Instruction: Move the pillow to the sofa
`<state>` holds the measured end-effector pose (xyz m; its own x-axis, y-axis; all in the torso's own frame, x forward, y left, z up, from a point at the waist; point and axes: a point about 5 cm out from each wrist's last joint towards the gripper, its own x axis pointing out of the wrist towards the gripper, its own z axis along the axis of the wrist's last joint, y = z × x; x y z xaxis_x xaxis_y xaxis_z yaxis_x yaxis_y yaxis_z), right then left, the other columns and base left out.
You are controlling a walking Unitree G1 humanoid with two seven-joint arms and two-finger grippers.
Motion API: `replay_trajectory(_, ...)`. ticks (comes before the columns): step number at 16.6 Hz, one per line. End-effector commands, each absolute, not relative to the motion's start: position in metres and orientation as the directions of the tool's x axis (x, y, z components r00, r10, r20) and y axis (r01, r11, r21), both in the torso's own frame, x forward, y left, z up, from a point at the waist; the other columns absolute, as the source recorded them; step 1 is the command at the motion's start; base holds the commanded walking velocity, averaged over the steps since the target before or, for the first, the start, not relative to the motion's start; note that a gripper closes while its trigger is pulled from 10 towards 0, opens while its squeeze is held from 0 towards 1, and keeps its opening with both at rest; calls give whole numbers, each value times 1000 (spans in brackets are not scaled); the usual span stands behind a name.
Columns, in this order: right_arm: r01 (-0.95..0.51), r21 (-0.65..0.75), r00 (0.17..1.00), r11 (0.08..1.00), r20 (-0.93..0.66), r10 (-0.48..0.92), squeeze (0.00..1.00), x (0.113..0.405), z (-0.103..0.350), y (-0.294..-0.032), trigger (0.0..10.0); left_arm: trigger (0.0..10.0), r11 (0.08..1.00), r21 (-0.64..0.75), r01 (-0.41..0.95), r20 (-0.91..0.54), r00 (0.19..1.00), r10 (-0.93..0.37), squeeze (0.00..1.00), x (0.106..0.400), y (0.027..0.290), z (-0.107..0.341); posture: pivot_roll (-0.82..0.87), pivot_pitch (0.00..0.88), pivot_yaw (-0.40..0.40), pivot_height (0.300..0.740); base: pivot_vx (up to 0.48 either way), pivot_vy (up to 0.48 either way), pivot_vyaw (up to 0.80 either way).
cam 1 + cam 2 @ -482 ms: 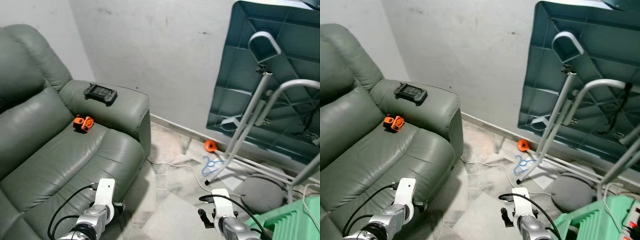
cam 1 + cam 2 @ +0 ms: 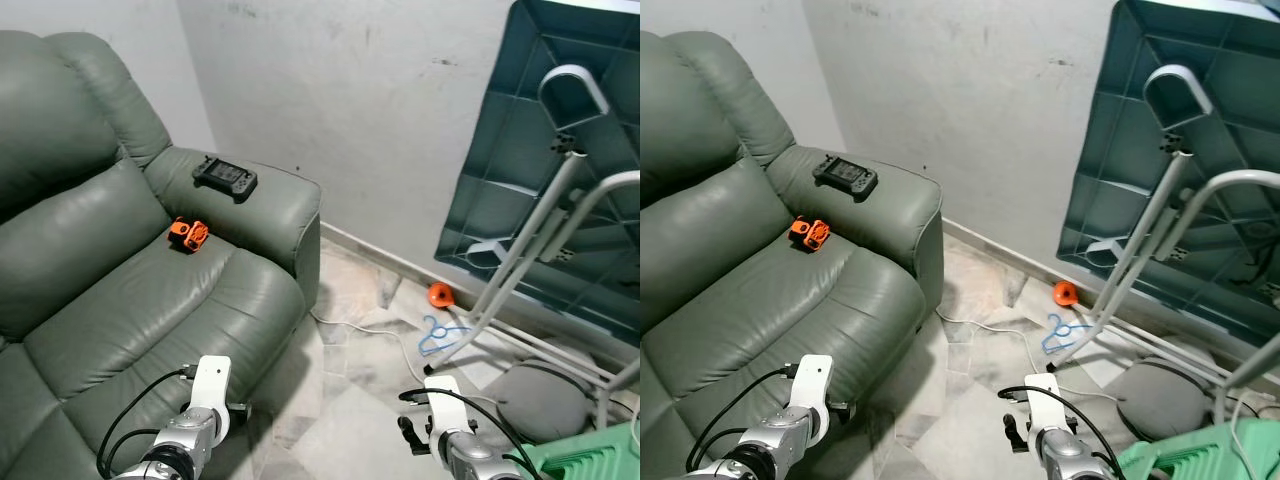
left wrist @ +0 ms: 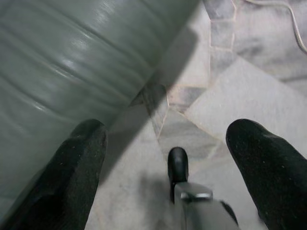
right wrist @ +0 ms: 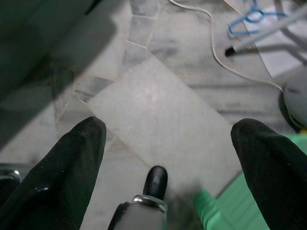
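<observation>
- No brand, label or writing can be read.
- A grey-green leather sofa (image 2: 130,300) stands against a scuffed pale wall (image 2: 350,110), on a floor (image 2: 350,400) of irregular marble tiles.
- A black controller (image 2: 224,177) lies on the armrest, and an orange toy (image 2: 187,234) on the seat.
- A grey round pillow (image 2: 540,403) lies on the floor under a white metal frame (image 2: 530,250).
- A teal panel (image 2: 560,170) leans on the wall; an orange ball (image 2: 440,294), blue hanger (image 2: 437,332) and white cable (image 2: 365,327) lie nearby.
- The left gripper (image 3: 168,158) hangs by the sofa's front, fingers spread apart.
- The right gripper (image 4: 165,163) hangs over bare tile, likewise spread, beside a green crate (image 2: 590,455).

Spread black fingers (image 4: 57,167) over marble floor (image 4: 158,115), white cable (image 4: 216,52), blue hanger (image 4: 247,21).
</observation>
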<state>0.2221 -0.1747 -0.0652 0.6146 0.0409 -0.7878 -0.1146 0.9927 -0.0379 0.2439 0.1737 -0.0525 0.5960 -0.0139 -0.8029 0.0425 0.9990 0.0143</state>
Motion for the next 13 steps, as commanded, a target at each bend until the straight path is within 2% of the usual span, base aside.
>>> replay_trajectory(1, -121, -42, 621, 992, -782, 43, 0, 225, -63, -176, 10000, 10000, 999, 22, 33, -811, 585, -1, 0, 241, 177, -54, -94, 0, 42, 740, 0, 0, 800)
replay_trajectory(13, -132, -40, 617, 990, -786, 50, 0, 224, -64, -175, 10000, 10000, 999, 22, 30, -813, 583, 0, 0, 240, 178, -55, -92, 0, 42, 740, 0, 0, 800)
